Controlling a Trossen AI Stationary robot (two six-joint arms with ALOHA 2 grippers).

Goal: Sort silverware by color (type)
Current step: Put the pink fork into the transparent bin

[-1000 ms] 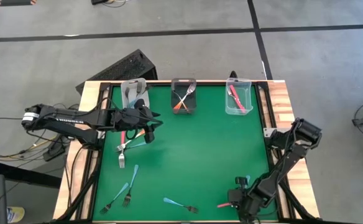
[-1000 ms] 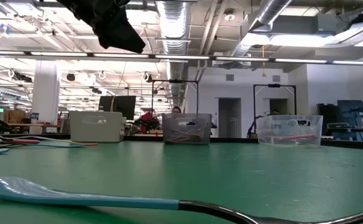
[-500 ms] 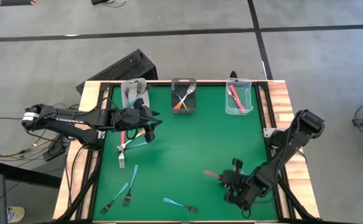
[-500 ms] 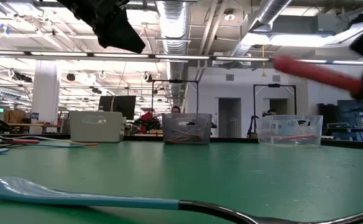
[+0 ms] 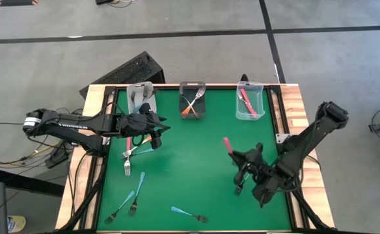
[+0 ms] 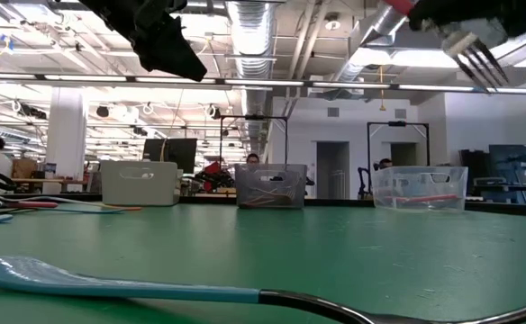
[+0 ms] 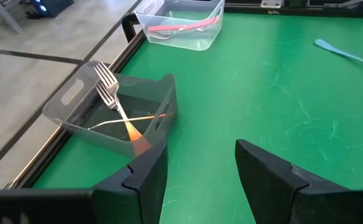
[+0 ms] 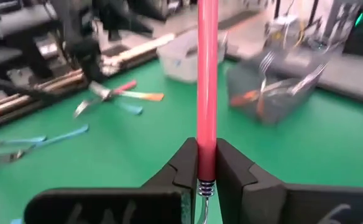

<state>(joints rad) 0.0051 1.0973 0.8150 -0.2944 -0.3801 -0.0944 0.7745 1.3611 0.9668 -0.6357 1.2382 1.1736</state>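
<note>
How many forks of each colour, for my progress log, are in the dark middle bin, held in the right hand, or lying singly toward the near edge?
Orange forks in the dark bin: 2
Pink-red fork in the right hand: 1
Light blue forks lying singly: 4
Total: 7

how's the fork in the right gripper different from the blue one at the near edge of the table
The pink-red fork is clamped in the right gripper and carried above the table; the light blue fork lies flat on the mat, untouched. Their handle colours differ: pink-red versus light blue. Both have slim plastic handles and metal tines.
</note>
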